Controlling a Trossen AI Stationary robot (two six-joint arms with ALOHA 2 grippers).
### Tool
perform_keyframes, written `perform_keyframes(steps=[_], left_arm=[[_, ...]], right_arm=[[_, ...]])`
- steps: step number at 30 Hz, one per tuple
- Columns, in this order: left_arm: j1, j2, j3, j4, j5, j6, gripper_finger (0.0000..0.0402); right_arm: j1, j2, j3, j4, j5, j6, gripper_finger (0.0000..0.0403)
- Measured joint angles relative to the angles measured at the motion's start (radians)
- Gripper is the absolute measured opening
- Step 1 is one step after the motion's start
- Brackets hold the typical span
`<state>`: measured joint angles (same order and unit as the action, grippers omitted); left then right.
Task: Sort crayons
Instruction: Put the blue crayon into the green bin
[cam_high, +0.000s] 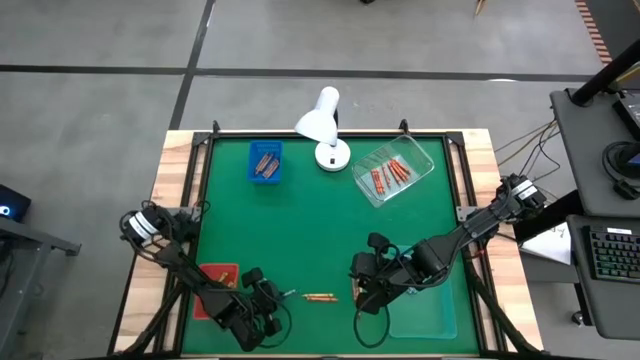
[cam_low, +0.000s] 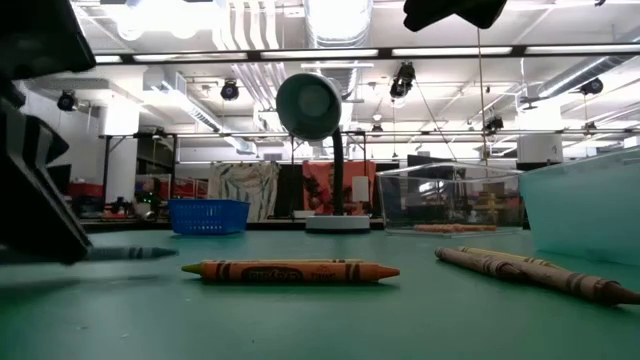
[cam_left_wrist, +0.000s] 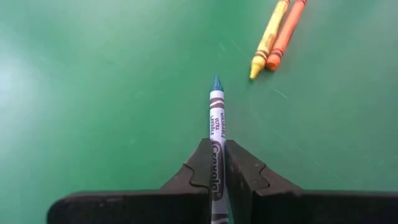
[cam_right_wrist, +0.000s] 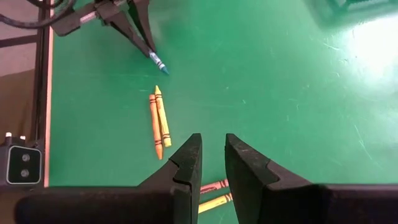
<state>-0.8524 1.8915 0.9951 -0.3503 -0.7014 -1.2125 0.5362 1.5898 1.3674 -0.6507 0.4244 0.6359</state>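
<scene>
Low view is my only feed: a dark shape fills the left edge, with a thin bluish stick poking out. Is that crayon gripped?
Observer: Yes. The left gripper is shut on the thin blue paper-wrapped crayon.
Operator: And the right gripper?
Observer: The right gripper is over the green mat, fingers slightly apart and empty, near a yellow and orange crayon pair.
Operator: Any tray near the left arm?
Observer: A flat red rectangular tray lies beside it.

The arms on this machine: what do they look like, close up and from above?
Both are dark, jointed arms with black cables looping along them, and a pale round part shows near each base. The left tool and the right tool each end in two flat, matte black fingers with stepped inner edges.
</scene>
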Motion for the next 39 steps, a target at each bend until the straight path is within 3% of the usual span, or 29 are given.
perform_keyframes(steps=[5,10,15,19,23,27,29,32,36,39], left_arm=[[0.0,-0.046,0.0,-0.055,-0.036,0.026,0.0001],[0.009,-0.127,0.001,-0.058,-0.106,0.177,0.0],[0.041,-0.239,0.001,-0.013,-0.273,0.444,0.0],[0.083,-0.339,-0.004,0.173,-0.292,0.853,0.0],[0.14,-0.445,-0.02,0.319,-0.201,1.176,0.0],[0.229,-0.547,-0.142,0.606,0.024,1.38,0.0],[0.276,-0.591,-0.236,0.775,0.115,1.423,0.0],[0.331,-0.642,-0.361,1.004,0.17,1.448,0.0],[0.387,-0.674,-0.477,1.248,0.289,1.482,0.0],[0.424,-0.68,-0.515,1.355,0.338,1.502,0.0]], right_arm=[[0.0,0.0,-0.002,0.004,0.017,-0.027,0.0059],[0.001,0.0,-0.031,0.046,0.05,-0.089,0.0059],[0.003,0.0,-0.116,0.217,0.051,-0.227,0.0059],[0.002,0.0,-0.222,0.498,0.076,-0.383,0.0059],[-0.014,0.0,-0.316,0.773,0.09,-0.55,0.0059],[-0.036,0.0,-0.398,1.105,0.105,-0.728,0.0059],[-0.051,0.0,-0.43,1.256,0.104,-0.802,0.0059],[-0.077,0.0,-0.451,1.403,0.103,-0.892,0.0059],[-0.127,0.0,-0.445,1.498,0.083,-0.937,0.0059],[-0.176,0.0,-0.425,1.514,-0.003,-0.943,0.0065]])
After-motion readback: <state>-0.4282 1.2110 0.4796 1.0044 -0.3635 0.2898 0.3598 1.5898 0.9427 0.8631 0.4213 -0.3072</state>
